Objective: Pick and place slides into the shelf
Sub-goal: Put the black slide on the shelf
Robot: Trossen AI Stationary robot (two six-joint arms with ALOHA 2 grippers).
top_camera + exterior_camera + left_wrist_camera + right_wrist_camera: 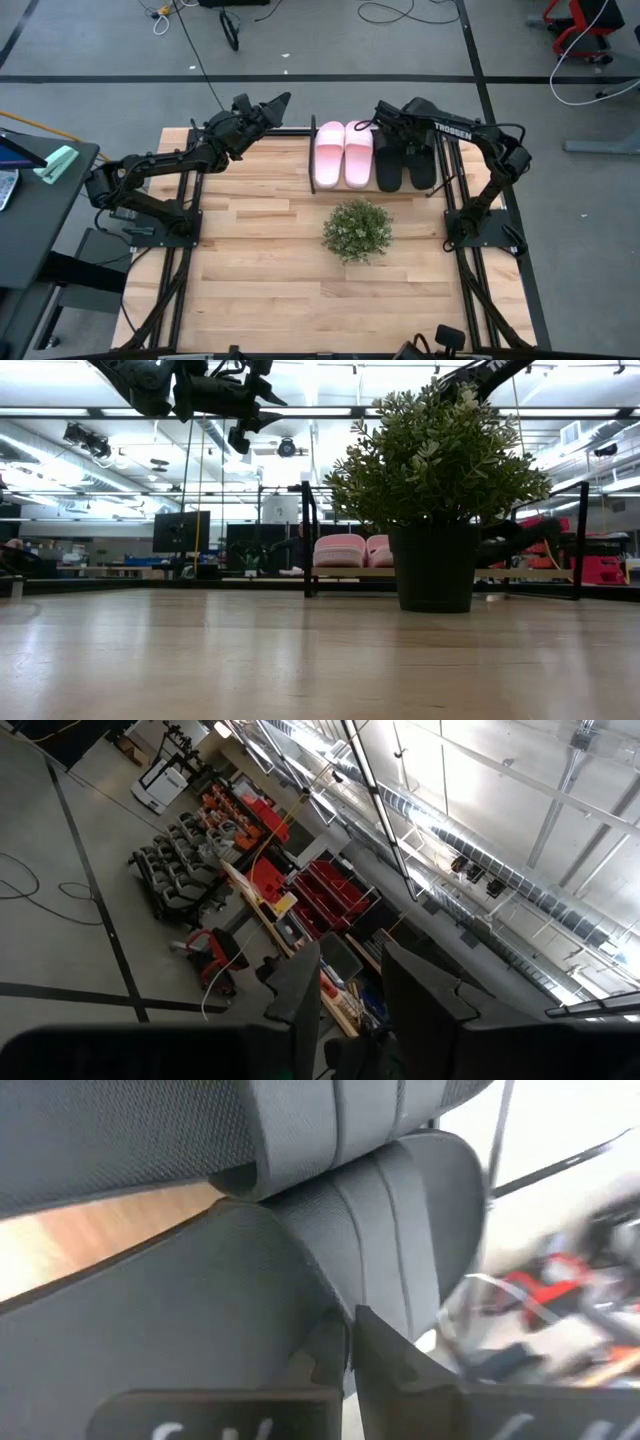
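Black slides filling the right wrist view, parked beside the pink pair on the shelf as asked, right gripper close above, grip impossible to tell; left gripper raised clear, slightly parted, empty.

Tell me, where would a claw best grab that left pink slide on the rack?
Probably by its wide strap. The left pink slide lies flat on the shelf hard against its twin, so the sides are crowded. The strap arches above the sole, so coming straight down from above and pinching it looks easiest.
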